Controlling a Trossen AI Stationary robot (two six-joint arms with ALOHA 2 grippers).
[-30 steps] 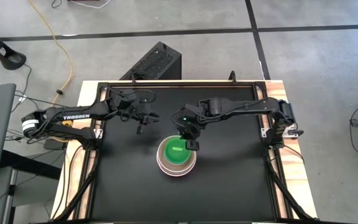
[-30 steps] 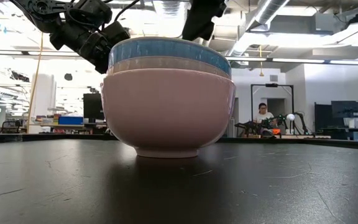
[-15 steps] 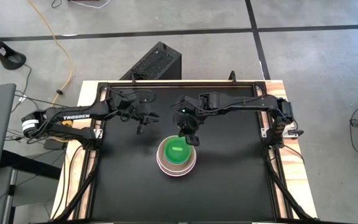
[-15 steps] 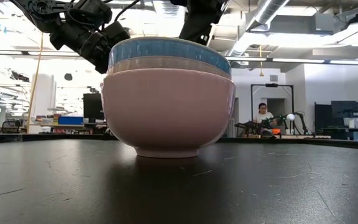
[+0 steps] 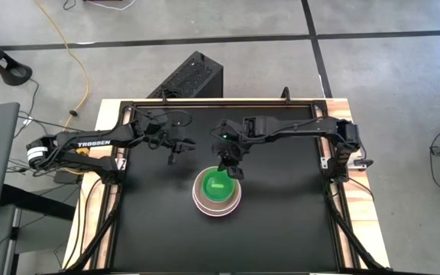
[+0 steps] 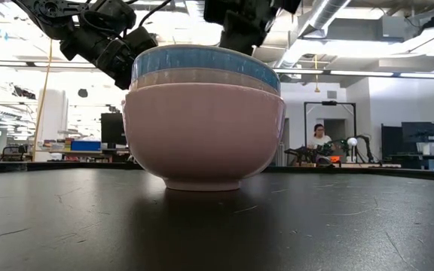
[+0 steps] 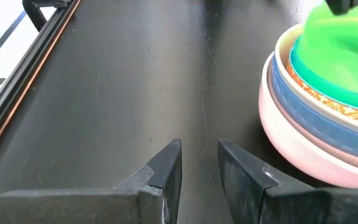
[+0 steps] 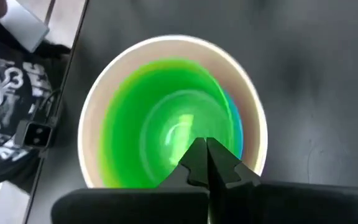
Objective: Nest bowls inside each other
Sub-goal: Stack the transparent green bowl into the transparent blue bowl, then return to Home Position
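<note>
Since a second earlier, we found that the right gripper [image 5: 232, 169] had stayed over the green bowl [image 5: 218, 186], and its fingers, parted then, had come together empty. In the right wrist view the two dark fingertips [image 8: 206, 163] met in a point with nothing between them, and the green bowl [image 8: 166, 146] lay below them.

We noted no change in the nested stack: in the high view it stood at the same spot near the table's middle. From the low view we recorded a pink bowl [image 6: 202, 132] at the bottom, resting on the black surface, with a beige rim [image 6: 202, 77] and a blue rim [image 6: 202, 58] showing above it. The left wrist view showed the green bowl [image 7: 344, 46] innermost, above a blue bowl [image 7: 316, 106].

We placed the right gripper above the stack, over the far part of the green bowl, not touching any bowl.

We found the left gripper [image 5: 176, 150] unmoved, hovering well to the left of the stack toward the table's far-left part. Its fingers [image 7: 166, 171] stood slightly apart, holding nothing.
</note>
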